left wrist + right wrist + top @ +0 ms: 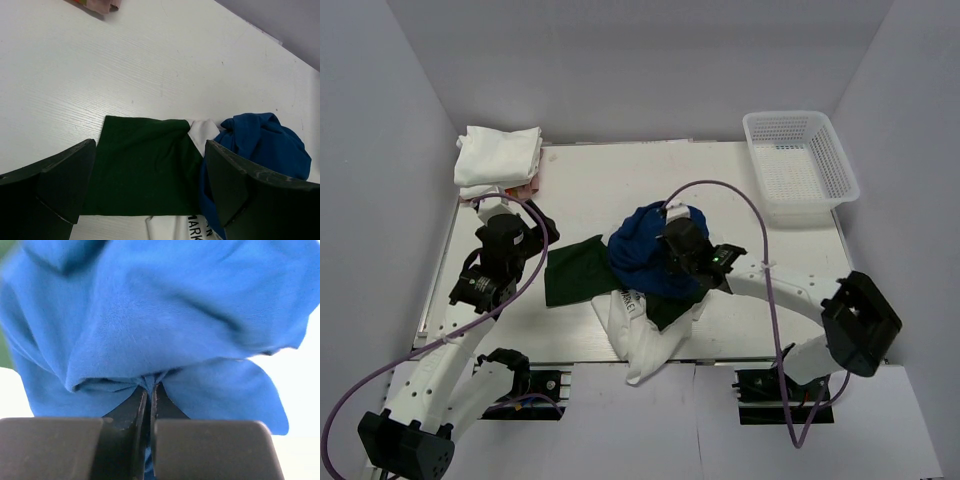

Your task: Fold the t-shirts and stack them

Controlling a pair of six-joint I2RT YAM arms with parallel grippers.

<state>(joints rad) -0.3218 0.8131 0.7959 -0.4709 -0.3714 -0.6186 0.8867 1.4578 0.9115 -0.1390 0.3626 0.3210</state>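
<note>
Top view: crumpled blue t-shirt point(642, 258) mid-table, heaped over a dark green t-shirt point(570, 275) whose long axis runs left-right and a white t-shirt point(645, 340) trailing to the near edge; folded white stack point(498, 155) at the far-left corner, basket point(800, 165) far-right, bare table point(610, 185) between. Left wrist: left gripper point(150, 182) spread wide over the dark green t-shirt's flat left end, open board beyond. Right wrist: right gripper point(150, 395) pressed together, pinching a fold of the blue t-shirt.

white t-shirt point(175, 227), partial dark lettering "MARK"
</note>
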